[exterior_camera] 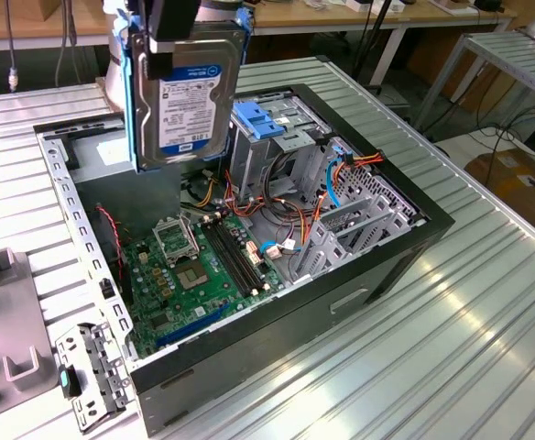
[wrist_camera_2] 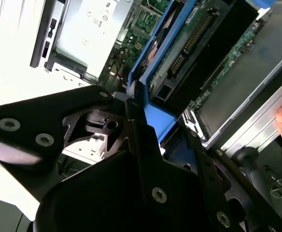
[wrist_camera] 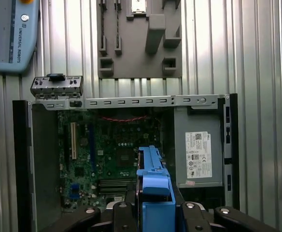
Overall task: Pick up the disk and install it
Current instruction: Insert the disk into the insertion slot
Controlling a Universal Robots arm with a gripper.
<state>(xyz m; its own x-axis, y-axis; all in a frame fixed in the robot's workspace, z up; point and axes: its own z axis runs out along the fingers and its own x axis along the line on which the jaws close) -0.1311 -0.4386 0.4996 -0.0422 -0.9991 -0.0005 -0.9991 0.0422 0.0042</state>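
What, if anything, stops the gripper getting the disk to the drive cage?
Likely yes, it can reach. The gripper holds the disk upright above the open case, close beside the cage, with nothing seen between them; cables sit lower.

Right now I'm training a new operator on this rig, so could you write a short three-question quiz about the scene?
1. True or false: the disk lies flat inside the computer case.
2. What is the gripper shut on? A) a red cable B) the disk C) a loose screw
3. Fill in: the plastic frame around the disk is coloured ____.
Key: 1 false, it hangs upright above the case; 2 B; 3 blue.
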